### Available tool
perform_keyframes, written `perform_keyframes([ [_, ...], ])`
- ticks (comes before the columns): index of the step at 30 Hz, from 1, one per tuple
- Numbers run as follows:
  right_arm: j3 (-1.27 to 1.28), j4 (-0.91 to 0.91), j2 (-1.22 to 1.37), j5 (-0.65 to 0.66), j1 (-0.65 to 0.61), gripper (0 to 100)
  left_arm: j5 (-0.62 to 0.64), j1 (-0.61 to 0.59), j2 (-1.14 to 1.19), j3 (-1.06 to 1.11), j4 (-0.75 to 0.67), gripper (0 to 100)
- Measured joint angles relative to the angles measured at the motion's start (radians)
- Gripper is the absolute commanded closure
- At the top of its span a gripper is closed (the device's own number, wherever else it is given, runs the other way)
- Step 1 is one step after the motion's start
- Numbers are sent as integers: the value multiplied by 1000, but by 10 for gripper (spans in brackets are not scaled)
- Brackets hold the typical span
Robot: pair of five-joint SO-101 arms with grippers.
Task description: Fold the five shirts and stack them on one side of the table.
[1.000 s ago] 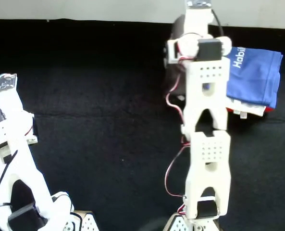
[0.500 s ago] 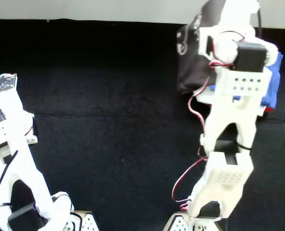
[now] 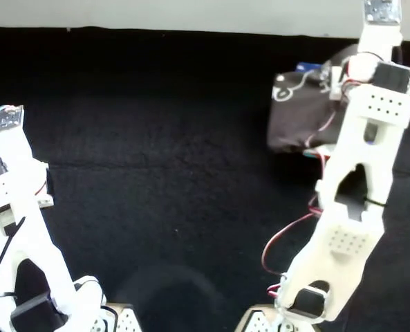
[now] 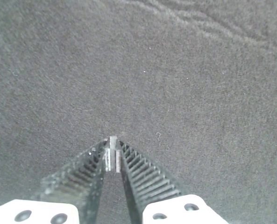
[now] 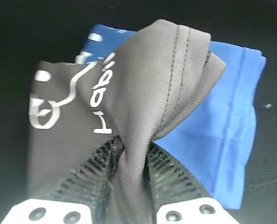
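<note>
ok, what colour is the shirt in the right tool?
The shirt in the right tool is dark grey with white print; right wrist view shows it best.

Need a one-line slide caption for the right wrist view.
Right gripper shut on a bunched fold of the dark shirt, which lies over the folded blue shirt.

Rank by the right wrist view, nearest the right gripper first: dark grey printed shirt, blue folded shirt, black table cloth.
1. Dark grey printed shirt: pinched in the right gripper.
2. Blue folded shirt: lying just beneath it.
3. Black table cloth: under and around both.
</note>
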Motion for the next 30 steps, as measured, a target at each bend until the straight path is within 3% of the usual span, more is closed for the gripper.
perform_keyframes([
  [14,-95,-55,23,32,40,992,0,2,0,0,-12,992],
  [19,5,-117,23,72,64,984,0,14,0,0,-15,992],
  [25,117,-183,25,86,104,724,0,15,0,0,-15,992],
  [30,75,-183,25,81,112,783,0,15,0,0,-15,992],
])
